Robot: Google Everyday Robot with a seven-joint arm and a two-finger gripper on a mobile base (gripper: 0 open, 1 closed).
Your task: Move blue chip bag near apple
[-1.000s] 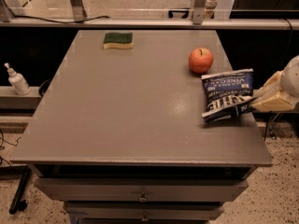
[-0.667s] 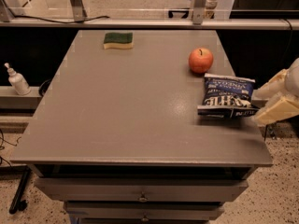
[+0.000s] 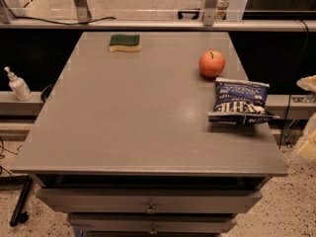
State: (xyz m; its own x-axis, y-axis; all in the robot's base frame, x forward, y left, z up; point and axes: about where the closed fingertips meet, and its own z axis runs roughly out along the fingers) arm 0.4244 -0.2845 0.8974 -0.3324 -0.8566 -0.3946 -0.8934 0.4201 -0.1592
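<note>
Blue chip bag: crinkled navy, white lettering, lying flat on table, left of gripper in view, apart from it. Apple just beyond bag. Gripper state: open.

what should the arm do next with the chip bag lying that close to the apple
Probably just back the gripper away from the table and stop. The chip bag lies flat near the table's right edge, just in front of the apple with only a narrow gap between them. The gripper is off the table's right side, not touching the bag, so another nudge seems unneeded.
</note>
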